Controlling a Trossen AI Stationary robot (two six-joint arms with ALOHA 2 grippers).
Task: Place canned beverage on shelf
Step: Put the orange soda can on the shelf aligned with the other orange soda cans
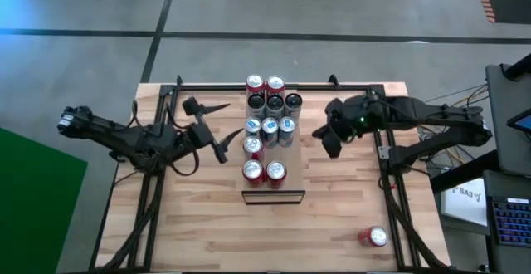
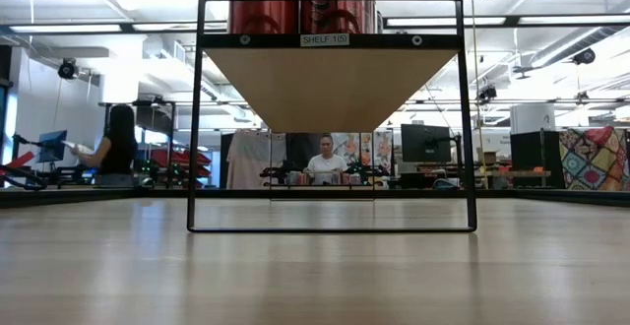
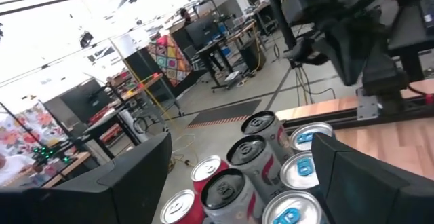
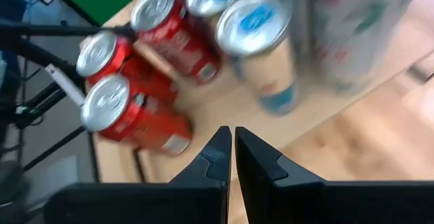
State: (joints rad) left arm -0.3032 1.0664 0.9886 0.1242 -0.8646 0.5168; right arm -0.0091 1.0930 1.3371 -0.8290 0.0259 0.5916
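Shelf (image 1: 273,195) sits mid-table, loaded: red cans (image 1: 264,171) at the near end, blue-top cans (image 1: 270,129) in the middle, dark-top cans (image 1: 275,103) behind them, two more red at the far end. One loose red can (image 1: 373,237) lies on the tabletop (image 1: 332,224) near the right front corner, well apart from the shelf. Left gripper (image 1: 217,129) hangs just left of the cans, fingers spread wide, empty. Right gripper (image 1: 326,139) hangs right of them, fingers pressed together, nothing held.
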